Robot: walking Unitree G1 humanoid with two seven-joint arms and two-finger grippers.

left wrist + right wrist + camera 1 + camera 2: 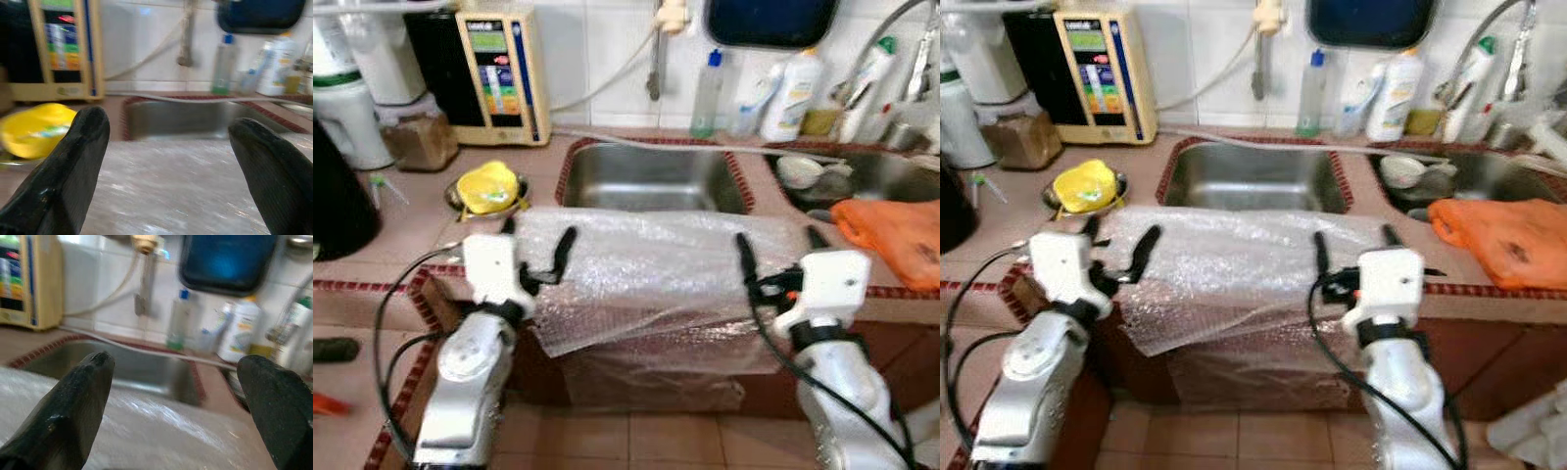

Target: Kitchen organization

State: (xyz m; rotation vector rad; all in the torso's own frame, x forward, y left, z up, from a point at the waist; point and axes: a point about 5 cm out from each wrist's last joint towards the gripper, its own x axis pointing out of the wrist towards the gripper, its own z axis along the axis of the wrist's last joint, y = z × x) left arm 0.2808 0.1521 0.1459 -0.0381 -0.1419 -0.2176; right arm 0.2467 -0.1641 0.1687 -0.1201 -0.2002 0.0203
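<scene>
A sheet of clear bubble wrap lies over the counter's front edge in front of the steel sink and hangs down over the cabinet. My left gripper is open over the sheet's left end, its black fingers spread wide just above the plastic. At the sheet's right end my right gripper is open too, with its fingers apart. Neither holds anything.
A yellow object sits in a small bowl left of the sink. A beige water purifier and bottles stand along the tiled wall. An orange cloth lies on the counter at the right, beside a second basin with dishes.
</scene>
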